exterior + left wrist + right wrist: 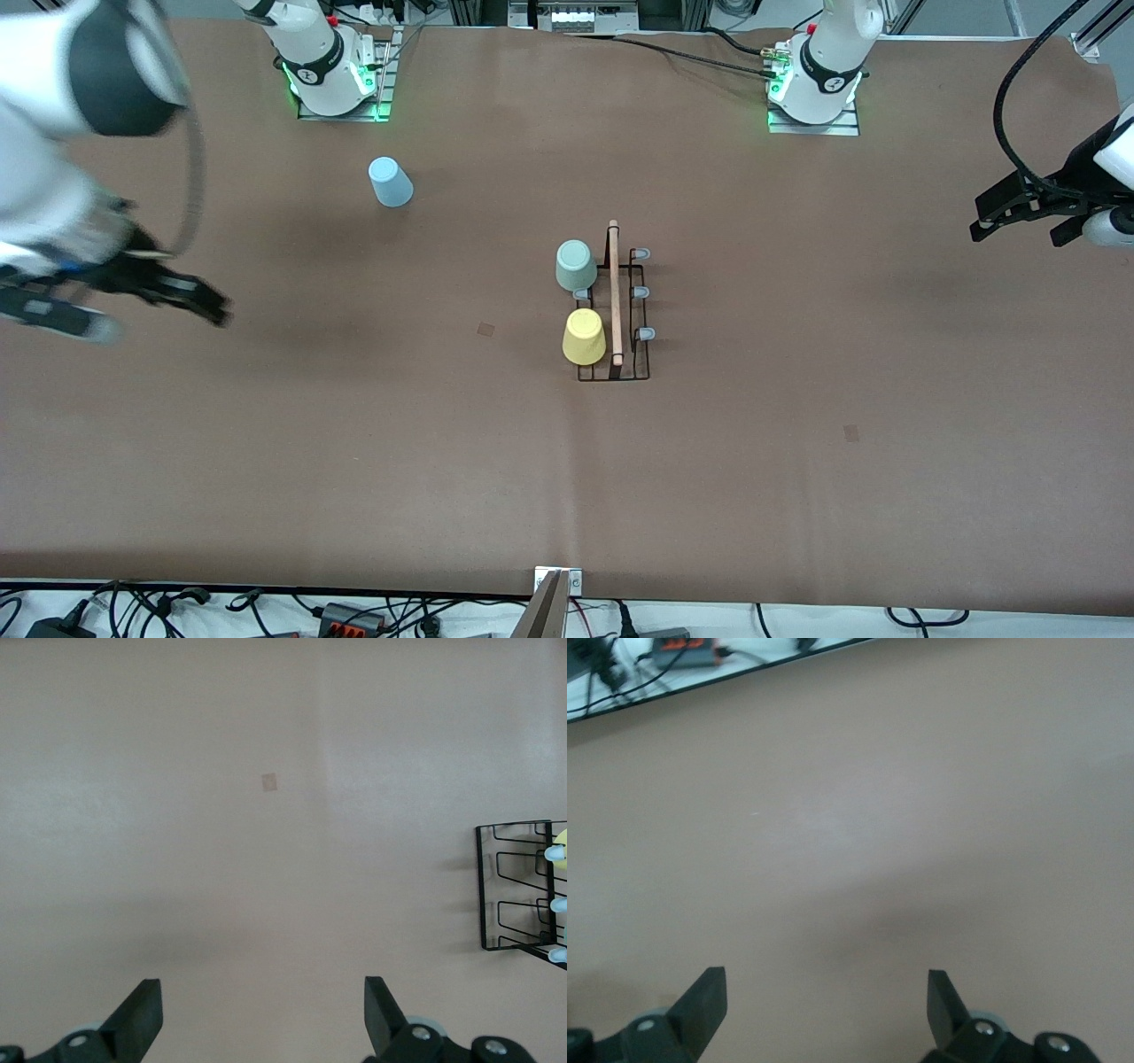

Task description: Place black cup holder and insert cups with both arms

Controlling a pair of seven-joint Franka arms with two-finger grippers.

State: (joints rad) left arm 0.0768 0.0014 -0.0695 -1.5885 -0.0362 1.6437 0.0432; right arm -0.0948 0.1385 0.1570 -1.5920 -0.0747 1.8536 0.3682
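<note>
The black cup holder [620, 306] stands mid-table with its wooden rod handle [614, 292] on top. A pale green cup [575, 265] and a yellow cup [584, 337] sit upside down on its pegs on the right arm's side. Three grey-tipped pegs [640, 291] on the left arm's side are bare. A light blue cup [390, 182] stands upside down on the table near the right arm's base. My left gripper [1019, 215] is open and empty, up at its end of the table; its wrist view shows the holder's edge [518, 895]. My right gripper [168, 297] is open and empty at its end.
The brown table covering [797, 461] spreads wide around the holder. The arm bases [332, 80] stand along the table's edge farthest from the front camera. Cables and a power strip [354, 618] lie off the edge nearest the front camera.
</note>
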